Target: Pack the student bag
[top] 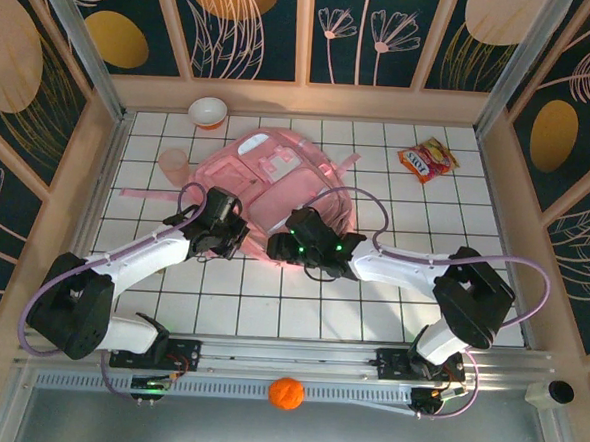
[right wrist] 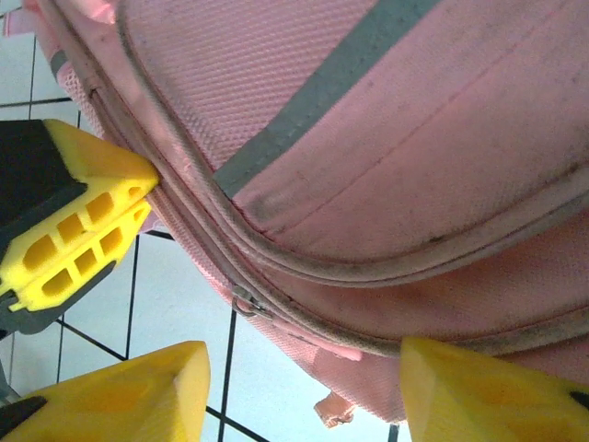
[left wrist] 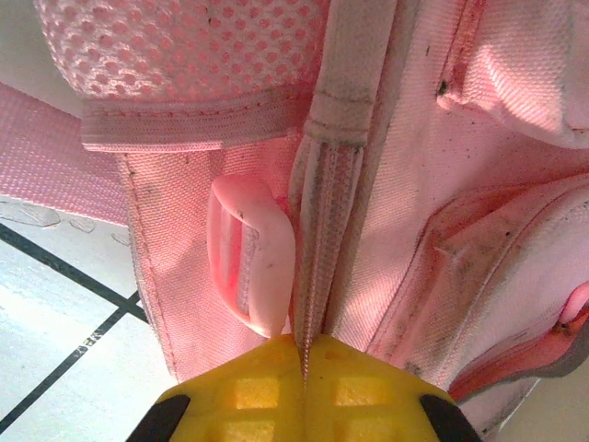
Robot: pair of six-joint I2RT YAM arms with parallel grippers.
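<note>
the student bag point(top: 277, 185) lay flat on the tiled surface point(top: 270, 310), toward the far edge and about midway across. the left gripper point(left wrist: 302, 354) had its jaws clenched on a pink webbing strip point(left wrist: 317, 230) of the bag. the right gripper point(right wrist: 304, 391) sat at the bag's near edge, jaws released and wide apart, the zipped seam point(right wrist: 276, 308) between them. a snack packet point(top: 427, 159) lay near the far right corner.
</note>
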